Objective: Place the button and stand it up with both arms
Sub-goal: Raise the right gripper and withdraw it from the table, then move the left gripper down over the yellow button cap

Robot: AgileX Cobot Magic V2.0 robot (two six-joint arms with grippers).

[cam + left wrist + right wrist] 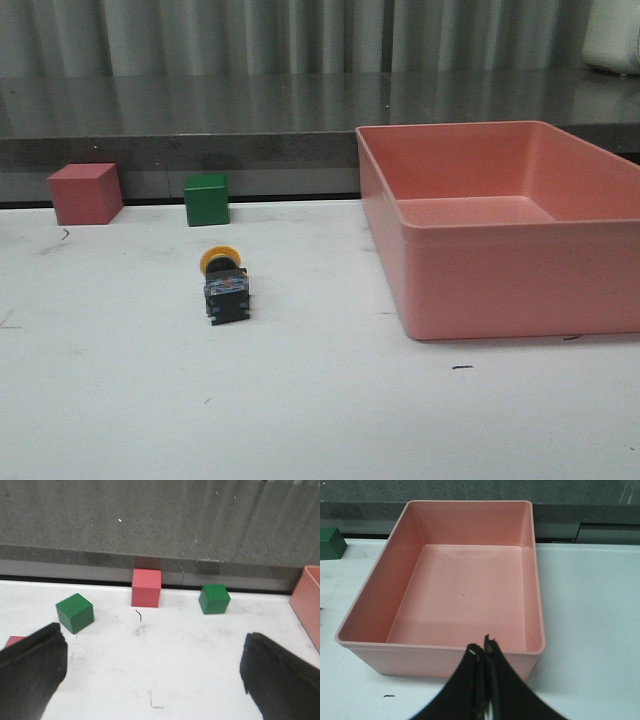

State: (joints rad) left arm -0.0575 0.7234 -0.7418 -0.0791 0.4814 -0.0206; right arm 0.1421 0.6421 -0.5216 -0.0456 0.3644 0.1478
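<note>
The button (225,287) lies on its side on the white table, left of centre in the front view, with its yellow cap toward the back and its dark base toward the front. Neither arm shows in the front view. In the left wrist view my left gripper (155,675) is open wide over bare table, its dark fingers (30,670) far apart with nothing between them; the button is out of that view. My right gripper (482,649) is shut and empty, its tips just short of the near wall of the pink bin (440,656).
A large empty pink bin (480,290) fills the right side of the table. A pink cube (86,193) and a green cube (206,199) stand at the back left edge. The left wrist view shows two green cubes (75,612) (214,599) and a pink cube (146,587).
</note>
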